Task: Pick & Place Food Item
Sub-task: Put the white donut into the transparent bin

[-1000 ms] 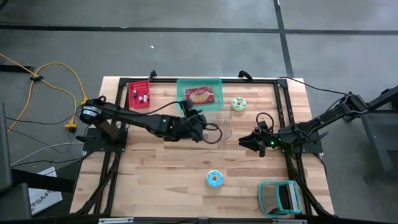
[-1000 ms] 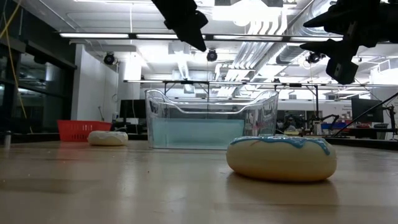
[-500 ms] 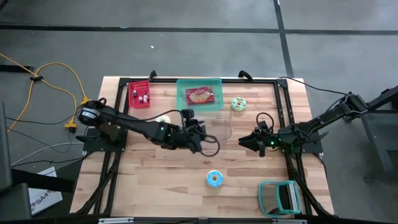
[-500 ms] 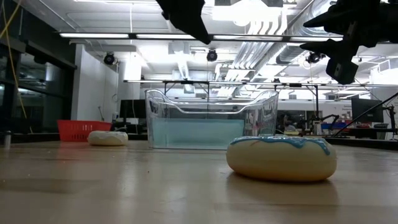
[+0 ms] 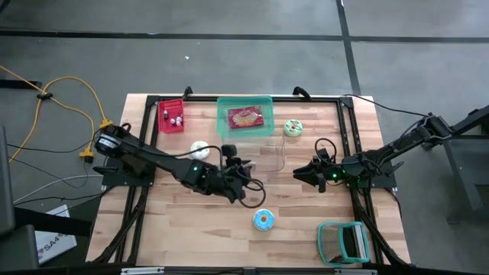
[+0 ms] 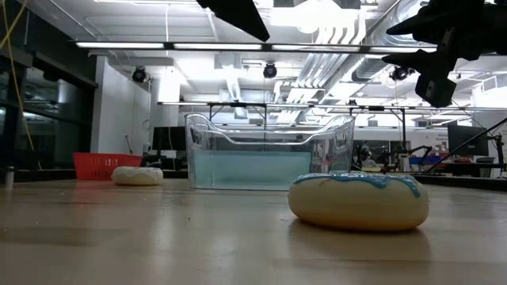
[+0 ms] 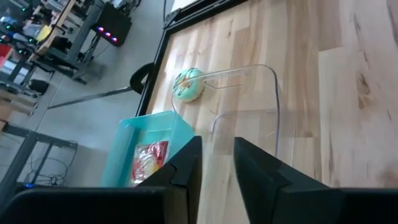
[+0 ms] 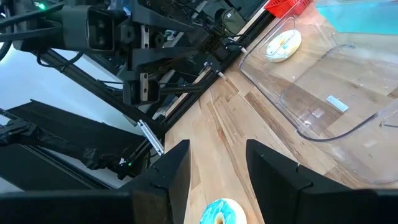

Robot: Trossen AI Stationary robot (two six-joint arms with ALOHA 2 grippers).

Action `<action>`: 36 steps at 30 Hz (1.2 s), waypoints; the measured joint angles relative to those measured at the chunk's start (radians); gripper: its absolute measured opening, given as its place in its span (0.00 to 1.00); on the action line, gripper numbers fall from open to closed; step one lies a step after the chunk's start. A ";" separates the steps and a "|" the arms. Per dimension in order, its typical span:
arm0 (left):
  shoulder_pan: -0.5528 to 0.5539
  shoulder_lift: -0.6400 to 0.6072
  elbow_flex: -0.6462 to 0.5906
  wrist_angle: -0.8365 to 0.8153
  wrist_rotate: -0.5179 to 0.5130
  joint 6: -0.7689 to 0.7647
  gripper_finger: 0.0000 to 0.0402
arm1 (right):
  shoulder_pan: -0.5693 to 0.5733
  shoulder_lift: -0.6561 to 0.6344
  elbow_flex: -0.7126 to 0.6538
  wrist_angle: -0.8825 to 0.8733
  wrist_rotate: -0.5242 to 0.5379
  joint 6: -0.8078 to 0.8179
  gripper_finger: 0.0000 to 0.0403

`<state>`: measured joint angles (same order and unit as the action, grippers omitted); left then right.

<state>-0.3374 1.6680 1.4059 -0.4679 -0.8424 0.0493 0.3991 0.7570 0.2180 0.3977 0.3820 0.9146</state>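
Observation:
A blue-iced donut (image 5: 263,220) lies flat on the wooden table near the front; it also shows in the low view (image 6: 358,200). A clear tub (image 5: 266,155) stands mid-table. A white donut (image 5: 200,148) lies to its left and a green one (image 5: 293,127) at its far right. My left gripper (image 5: 246,183) hovers between the tub and the blue donut. In its wrist view (image 7: 217,142) the fingers are a narrow gap apart, with nothing between them. My right gripper (image 5: 298,174) hangs open and empty right of the tub, fingers apart in its wrist view (image 8: 217,149).
A teal bin (image 5: 221,114) with a red food packet (image 5: 245,118) stands at the far edge. A red basket (image 5: 172,117) sits left of it. A teal dish rack (image 5: 344,241) lies at the near right corner. Black frame rails run along the table's sides.
My left gripper has swung toward the table's near edge, away from the clear tub and closer to the blue donut. Its finger gap stays the same. The white donut, covered by the arm before, now shows beyond it. My right arm has kept still.

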 joint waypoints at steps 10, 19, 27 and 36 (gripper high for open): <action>0.017 0.000 0.000 -0.146 0.058 -0.187 0.21 | 0.000 0.000 0.000 0.000 0.000 0.000 0.36; 0.000 -0.017 0.000 -0.385 0.175 -0.415 0.21 | 0.000 0.000 0.000 0.000 0.000 0.000 0.36; 0.007 -0.032 0.000 -0.579 0.399 -0.600 0.21 | 0.000 0.000 0.000 -0.006 0.000 0.000 0.36; 0.008 -0.034 0.000 -0.637 0.638 -0.608 0.21 | 0.000 0.000 0.000 -0.007 0.000 0.000 0.36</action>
<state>-0.3294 1.6337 1.4063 -1.1051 -0.2047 -0.5587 0.3988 0.7571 0.2180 0.3904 0.3820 0.9142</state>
